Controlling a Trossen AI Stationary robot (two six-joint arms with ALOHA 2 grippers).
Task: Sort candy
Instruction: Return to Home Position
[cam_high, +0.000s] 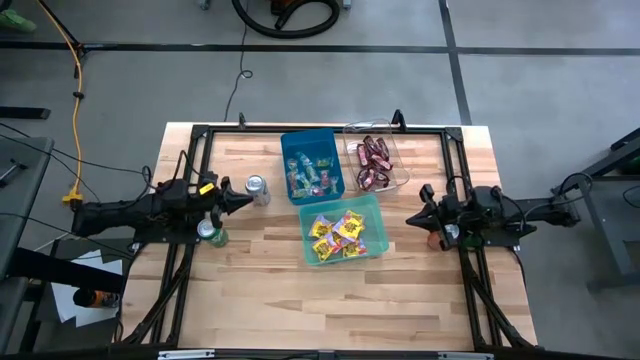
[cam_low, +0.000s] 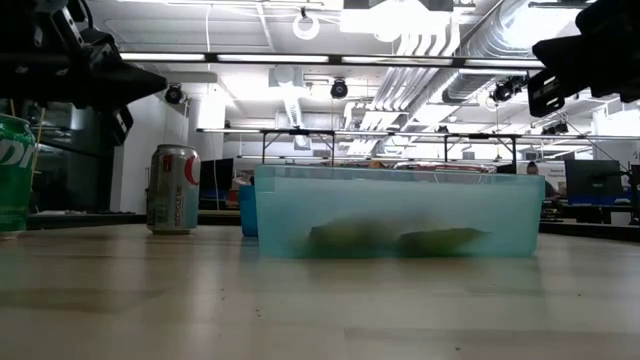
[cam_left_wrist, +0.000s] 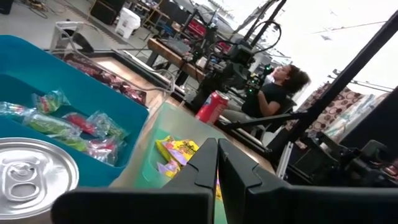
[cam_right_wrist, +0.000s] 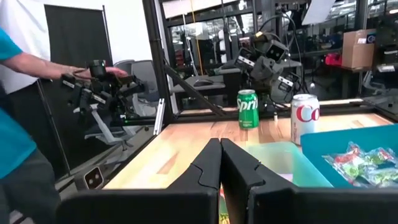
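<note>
Overhead, maroon candy (cam_high: 372, 161), unseen from low view

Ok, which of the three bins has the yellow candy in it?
The pale green bin holds the yellow packets. The blue bin has green and red pieces; the clear bin has maroon ones.
</note>
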